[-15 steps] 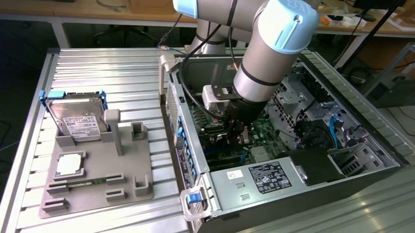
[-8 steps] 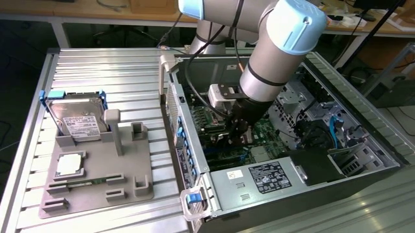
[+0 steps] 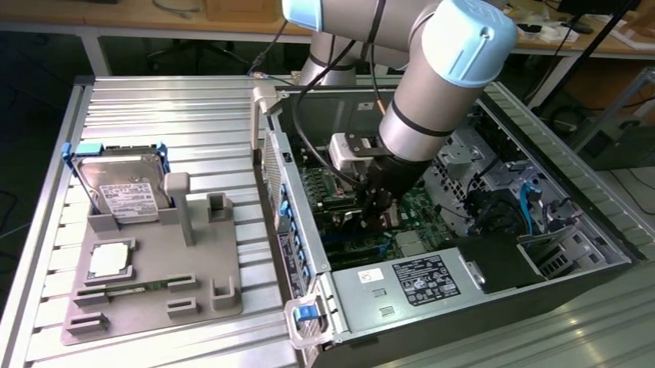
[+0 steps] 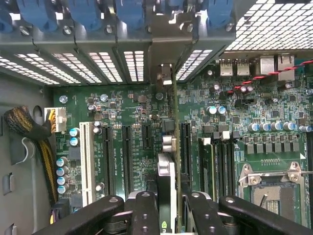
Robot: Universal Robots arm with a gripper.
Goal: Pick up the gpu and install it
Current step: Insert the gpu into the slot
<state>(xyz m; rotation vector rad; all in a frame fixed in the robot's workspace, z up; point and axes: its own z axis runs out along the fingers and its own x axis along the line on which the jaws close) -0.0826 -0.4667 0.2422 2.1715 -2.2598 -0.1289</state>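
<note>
The pincer (image 4: 168,208) grips the gpu (image 4: 168,147) edge-on above the motherboard (image 4: 127,122), so its bracket end meets the case's rear slots (image 4: 132,63).

A ribbed metal table (image 3: 153,103) carries everything. Toward the exterior view's left, a grey fixture tray (image 3: 153,268) lies flat on it — on the tray rest a silver hard drive (image 3: 123,188) at the far end and a processor (image 3: 110,259) nearer. To the right, the open computer case (image 3: 461,299) lies directly on the table.
</note>
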